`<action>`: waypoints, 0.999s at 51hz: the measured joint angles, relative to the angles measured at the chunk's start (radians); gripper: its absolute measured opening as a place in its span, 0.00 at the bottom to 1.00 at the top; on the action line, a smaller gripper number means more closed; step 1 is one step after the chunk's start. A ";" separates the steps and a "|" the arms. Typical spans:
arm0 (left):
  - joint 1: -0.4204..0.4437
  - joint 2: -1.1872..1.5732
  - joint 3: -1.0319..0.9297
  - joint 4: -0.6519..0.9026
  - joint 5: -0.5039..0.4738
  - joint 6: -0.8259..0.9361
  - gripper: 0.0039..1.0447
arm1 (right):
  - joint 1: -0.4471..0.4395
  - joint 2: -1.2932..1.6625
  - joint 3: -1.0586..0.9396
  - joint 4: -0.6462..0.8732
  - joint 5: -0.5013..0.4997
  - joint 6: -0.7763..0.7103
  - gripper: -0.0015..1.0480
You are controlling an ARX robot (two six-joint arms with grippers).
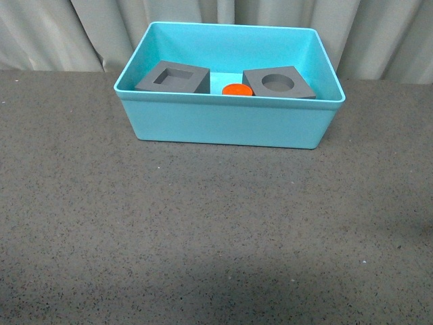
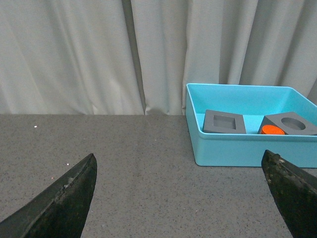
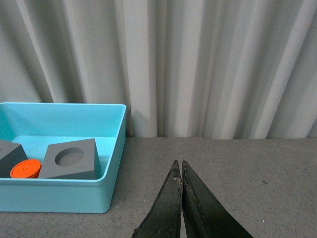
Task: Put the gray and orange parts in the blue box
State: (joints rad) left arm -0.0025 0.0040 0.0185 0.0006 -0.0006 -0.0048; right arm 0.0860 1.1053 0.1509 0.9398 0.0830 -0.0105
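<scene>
The blue box point(image 1: 223, 125) stands at the back of the dark table. Inside it lie a gray cube with a square recess point(image 1: 173, 76), a gray cube with a round recess point(image 1: 279, 82) and an orange cylinder point(image 1: 237, 90) between them. Neither arm shows in the front view. My left gripper point(image 2: 179, 161) is open over bare table, left of the blue box point(image 2: 237, 148), with the square-recess cube point(image 2: 224, 122), the orange cylinder point(image 2: 273, 130) and the round-recess cube point(image 2: 292, 124) beyond. My right gripper point(image 3: 179, 164) is shut and empty, right of the blue box point(image 3: 59, 196), round-recess cube point(image 3: 70, 159) and orange cylinder point(image 3: 26, 169).
Pale pleated curtains point(image 1: 216, 17) hang close behind the box. The speckled dark table point(image 1: 203, 230) stretches in front of the box toward me.
</scene>
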 joint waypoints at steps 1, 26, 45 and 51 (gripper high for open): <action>0.000 0.000 0.000 0.000 0.000 0.000 0.94 | -0.003 -0.014 -0.007 -0.007 -0.003 0.000 0.01; 0.000 0.000 0.000 0.000 0.000 0.000 0.94 | -0.084 -0.359 -0.137 -0.223 -0.081 0.000 0.01; 0.000 0.000 0.000 0.000 0.000 0.000 0.94 | -0.084 -0.607 -0.146 -0.446 -0.081 0.000 0.01; 0.000 0.000 0.000 0.000 0.000 0.000 0.94 | -0.084 -0.661 -0.146 -0.497 -0.081 0.000 0.01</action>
State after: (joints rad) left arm -0.0025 0.0036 0.0185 0.0006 -0.0002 -0.0048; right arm 0.0025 0.4438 0.0044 0.4423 0.0017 -0.0105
